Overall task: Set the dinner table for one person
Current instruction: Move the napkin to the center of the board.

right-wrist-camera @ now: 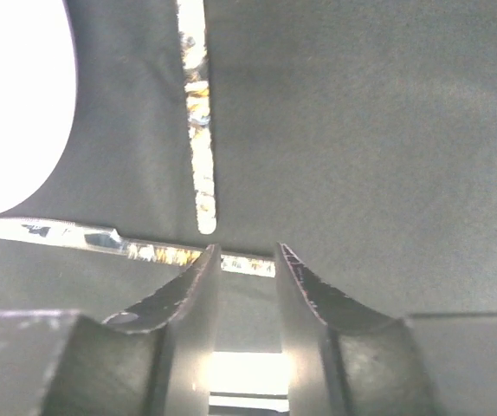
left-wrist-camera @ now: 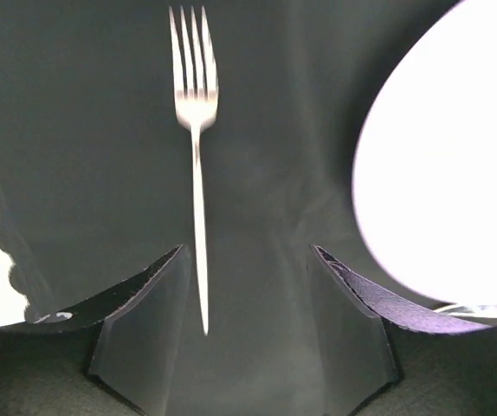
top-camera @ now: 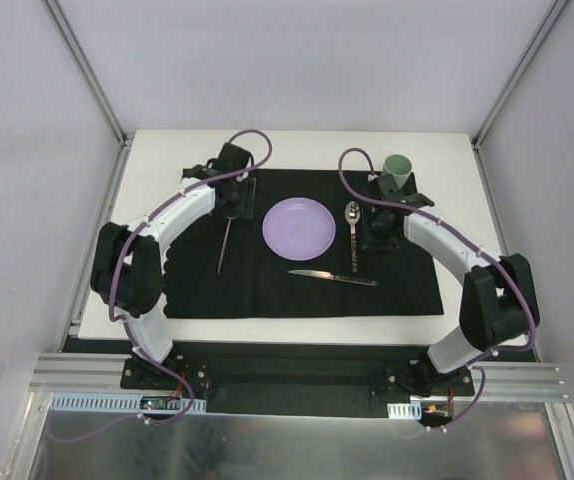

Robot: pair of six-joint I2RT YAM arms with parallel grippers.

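Plate (top-camera: 298, 226) lies centred on mat (top-camera: 217, 295); cup (top-camera: 398, 167) stands at its far-right corner.

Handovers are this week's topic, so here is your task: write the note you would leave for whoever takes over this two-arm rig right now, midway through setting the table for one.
Left gripper: open, empty, low over the fork's handle end.
Right gripper: jaws narrowly apart, empty, by the spoon's handle end.
On the dinner table, a black mat holds the plate at its centre, with the fork to its left and the spoon to its right. The cup is at the mat's far right corner.
Probably left: the knife lies crosswise, nearer than the plate. It likely belongs beside the plate.
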